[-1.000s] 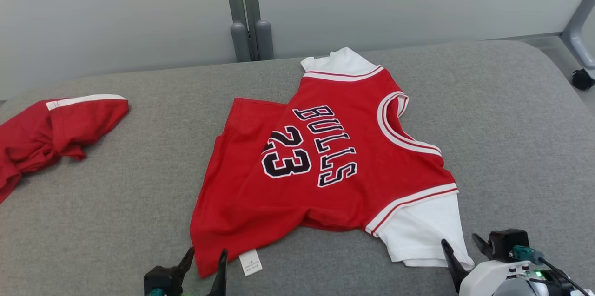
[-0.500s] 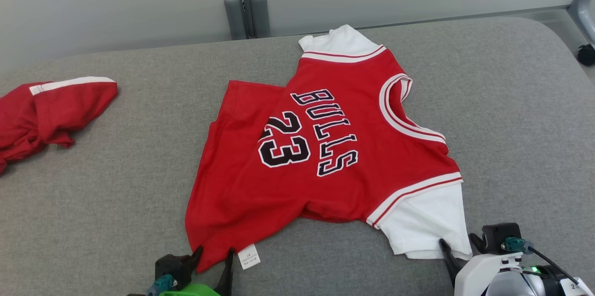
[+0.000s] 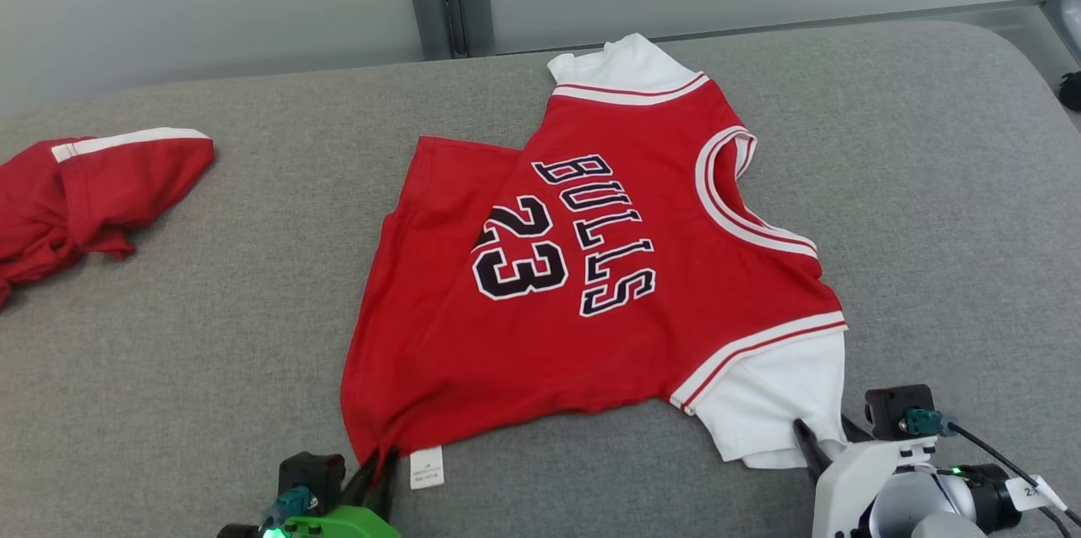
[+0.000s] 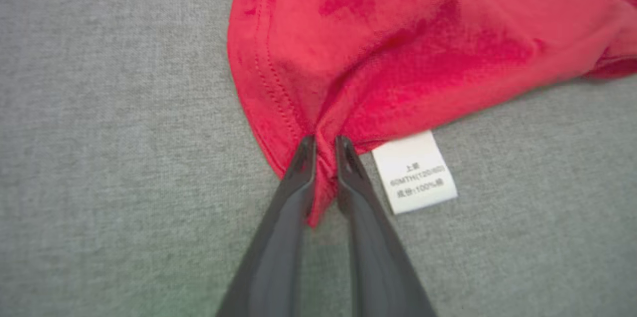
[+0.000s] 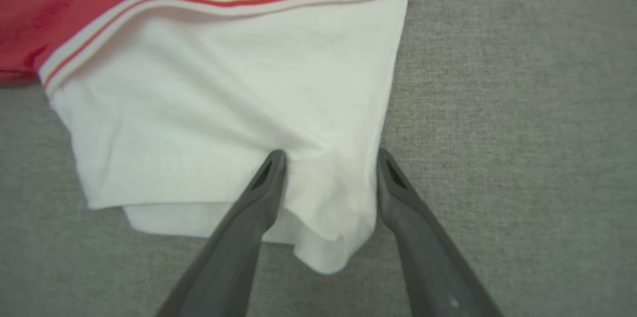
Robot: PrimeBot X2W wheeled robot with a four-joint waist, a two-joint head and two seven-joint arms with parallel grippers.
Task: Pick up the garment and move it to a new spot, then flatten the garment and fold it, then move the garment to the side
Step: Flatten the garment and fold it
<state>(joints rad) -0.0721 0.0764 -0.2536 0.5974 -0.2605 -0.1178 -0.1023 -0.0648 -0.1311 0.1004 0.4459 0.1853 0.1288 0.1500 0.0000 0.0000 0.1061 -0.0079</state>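
Observation:
The garment (image 3: 591,268) is a red "BULLS 23" jersey with white sleeves, lying spread on the grey padded surface (image 3: 929,183). My left gripper (image 3: 377,466) is at its near left hem corner. In the left wrist view that gripper (image 4: 326,145) is shut on a pinch of red hem (image 4: 398,58). My right gripper (image 3: 823,437) is at the near white sleeve. In the right wrist view it (image 5: 331,158) stands open, one finger on the sleeve (image 5: 224,108) and one at its right edge, the sleeve corner between them.
A second red garment (image 3: 84,192) with a white stripe lies crumpled at the far left. A white care label (image 3: 426,466) sticks out beside my left gripper. Grey posts (image 3: 448,6) stand behind the surface, and a dark castor (image 3: 1071,90) is at the right edge.
My left gripper has shut on the hem corner, bunching the red cloth. My right gripper has slid onto the sleeve corner and narrowed a little. The camera has shifted slightly.

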